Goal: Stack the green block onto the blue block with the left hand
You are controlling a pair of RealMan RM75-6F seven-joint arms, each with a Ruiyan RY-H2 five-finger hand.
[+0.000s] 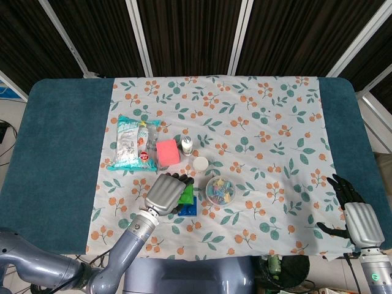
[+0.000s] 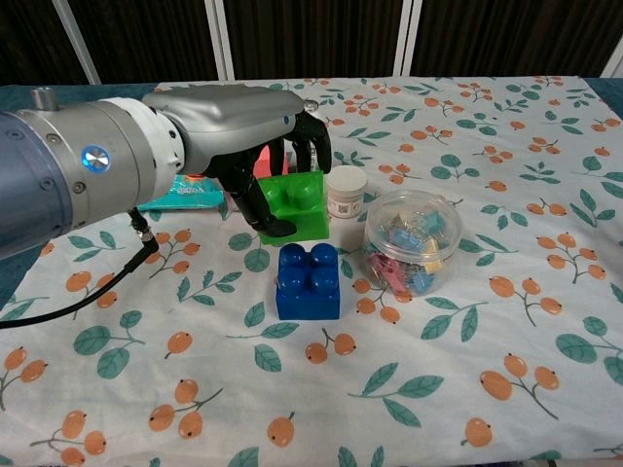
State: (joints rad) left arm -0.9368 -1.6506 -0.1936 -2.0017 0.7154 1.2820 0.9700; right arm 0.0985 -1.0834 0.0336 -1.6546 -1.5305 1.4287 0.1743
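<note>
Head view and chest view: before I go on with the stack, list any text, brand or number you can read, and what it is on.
Snack bag: large white lettering on teal and a small red badge, too blurred to read.
Small white jar: dark print on its label, too small to read.
Left hand, green block, blue block, clear tub, pink block: no text visible.

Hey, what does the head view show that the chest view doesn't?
Only the head view shows the right hand, open and idle at the table's right edge, and the whole snack bag.

Only the chest view shows the green block lifted clear of the blue block, not yet stacked.

Both show the left hand gripping the green block, the clip tub and the small white jar.
</note>
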